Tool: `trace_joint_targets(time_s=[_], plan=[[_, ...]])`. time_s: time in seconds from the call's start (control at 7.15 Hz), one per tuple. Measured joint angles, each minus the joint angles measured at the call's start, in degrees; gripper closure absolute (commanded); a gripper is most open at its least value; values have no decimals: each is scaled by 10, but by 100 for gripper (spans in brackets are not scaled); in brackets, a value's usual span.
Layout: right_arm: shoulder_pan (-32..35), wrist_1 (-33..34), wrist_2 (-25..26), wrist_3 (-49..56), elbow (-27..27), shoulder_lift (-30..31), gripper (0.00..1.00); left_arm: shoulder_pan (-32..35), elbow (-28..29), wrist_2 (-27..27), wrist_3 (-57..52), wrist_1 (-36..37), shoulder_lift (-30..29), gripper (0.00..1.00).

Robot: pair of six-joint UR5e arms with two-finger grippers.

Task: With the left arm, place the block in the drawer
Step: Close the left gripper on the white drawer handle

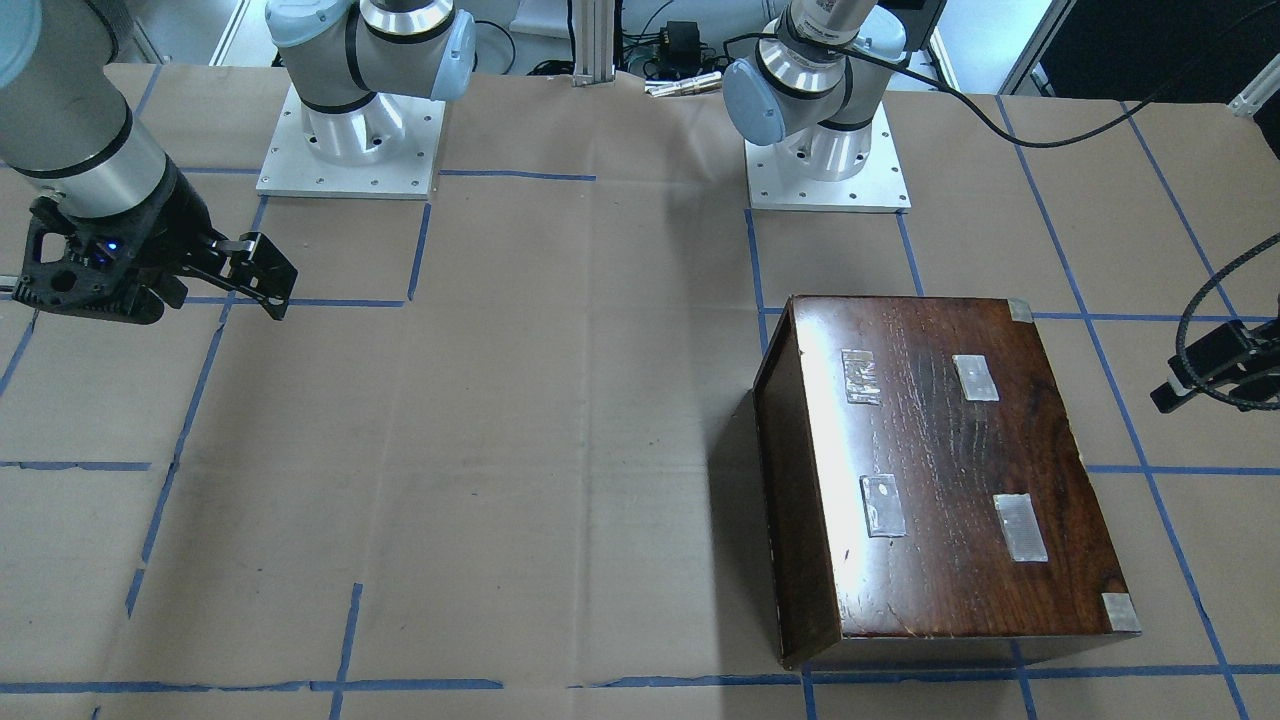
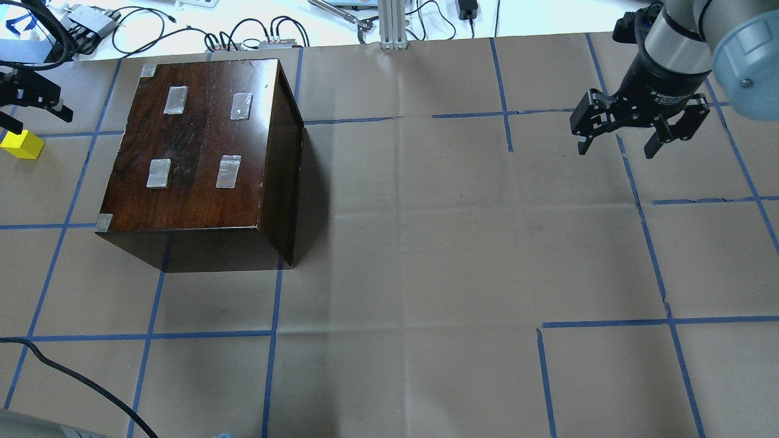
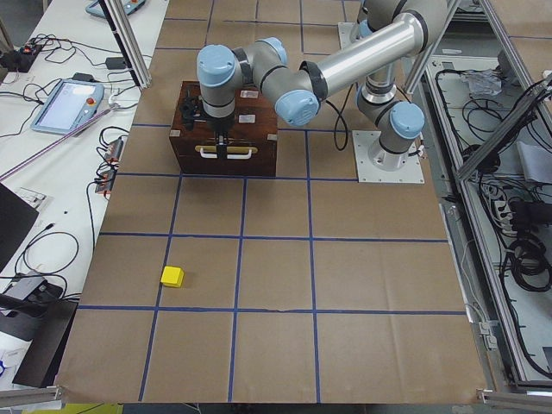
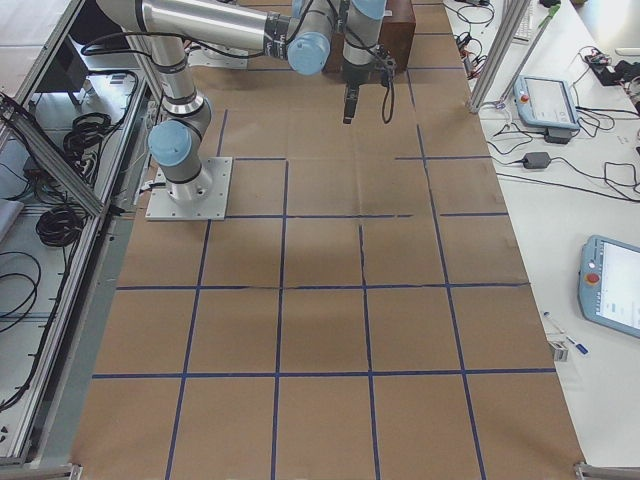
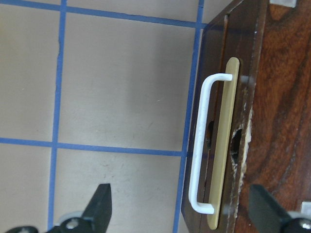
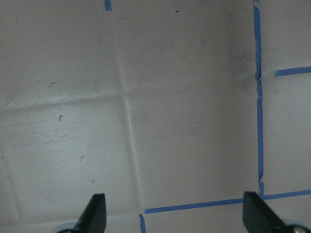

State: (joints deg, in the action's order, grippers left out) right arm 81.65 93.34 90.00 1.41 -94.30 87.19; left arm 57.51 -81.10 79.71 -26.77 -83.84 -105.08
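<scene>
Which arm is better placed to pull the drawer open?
Left. The left tool, open, hangs by the cabinet's white handle, and the yellow block lies on that side too. The right tool is far across the table.

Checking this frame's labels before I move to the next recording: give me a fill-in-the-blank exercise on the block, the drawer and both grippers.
1. The block lying on the table is ____ in colour.
2. The drawer of the cabinet is ____, its white handle showing in the left wrist view.
3. The jaws of the right gripper stand ____ over the bare table.
4. The left gripper, jaws apart, holds ____.

Missing words: yellow; shut; open; nothing.
</scene>
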Motion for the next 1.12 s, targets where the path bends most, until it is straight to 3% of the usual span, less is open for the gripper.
trace_joint_targets(time_s=[0.42,1.12], plan=[[0,0,0,0,0,0,0,-1,-3,-35,-18,1,-28,1],[0,0,0,0,0,0,0,-11,-15,-43,-78,6,-65,1]])
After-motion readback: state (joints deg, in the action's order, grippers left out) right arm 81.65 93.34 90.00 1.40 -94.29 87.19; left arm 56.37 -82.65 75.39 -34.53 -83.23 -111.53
